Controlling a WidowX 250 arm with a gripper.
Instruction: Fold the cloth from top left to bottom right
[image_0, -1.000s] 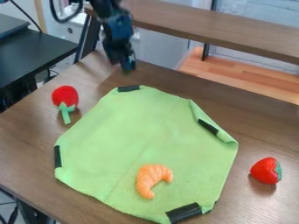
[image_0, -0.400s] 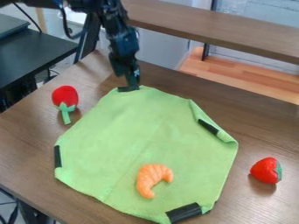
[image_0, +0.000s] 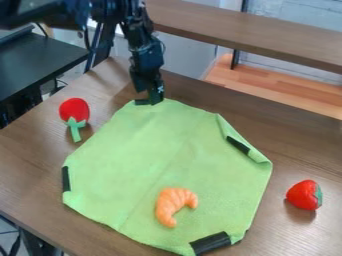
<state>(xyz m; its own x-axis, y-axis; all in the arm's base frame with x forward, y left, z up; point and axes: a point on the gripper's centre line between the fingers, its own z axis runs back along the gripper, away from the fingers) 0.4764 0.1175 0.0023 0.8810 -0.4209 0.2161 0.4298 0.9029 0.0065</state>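
Gripper (image_0: 151, 99), one, black, pointing downward at the far edge of the cloth (image_0: 153, 150), just short of twelve o'clock on a dial centred on that cloth; whether clenched on the fabric or released, cannot tell. Robot arm (image_0: 143, 47), one, black, entering from eleven o'clock, above the gripper. Far strip (image_0: 141, 102), one, black, on the cloth's edge at twelve, partly hidden by the gripper. Cloth, one, light green, spread over the brown wooden table (image_0: 27, 150), its outline roughly many-sided; a faint crease runs from about one o'clock to seven; the margin between one and three is turned inward in a narrow flap. Second strip (image_0: 238, 145), black, at two, beside the flap. Third strip (image_0: 65, 179), black, upright along the edge at nine. Fourth strip (image_0: 210, 243), black, the broadest, slanting along the edge at five. Toy croissant (image_0: 174, 206), orange, curved, lying on the cloth toward six. Red toy (image_0: 74, 110) with green stem, on the table between ten and eleven, apart from the cloth. Toy strawberry (image_0: 304, 194), red, green leaves to its right, on the table between three and four, apart from the cloth. Wooden shelf (image_0: 254, 37), brown, behind the table at one. Dark table (image_0: 37, 60), at eleven.
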